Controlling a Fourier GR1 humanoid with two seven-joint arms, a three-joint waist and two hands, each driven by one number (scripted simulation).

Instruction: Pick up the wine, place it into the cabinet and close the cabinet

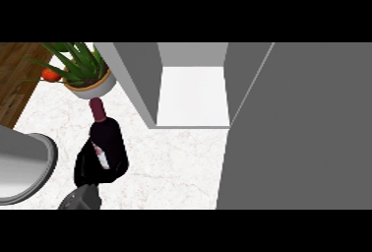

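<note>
— What is your left hand doing?

— My black left hand [93, 170] is curled round the lower body of the dark glass wine bottle with a maroon neck [106, 133]. The bottle is over the white marble worktop [174, 162], left of the grey cabinet [138, 83], whose wide grey door [305, 128] stands open. Its neck ends just beside the white plant pot [94, 89].

— What can't you make out?

— My black fingers merge with the dark glass. The bottle's base is hidden, so I cannot tell whether it touches the worktop. The picture's edge cuts off the grey round basin [22, 162].
</note>
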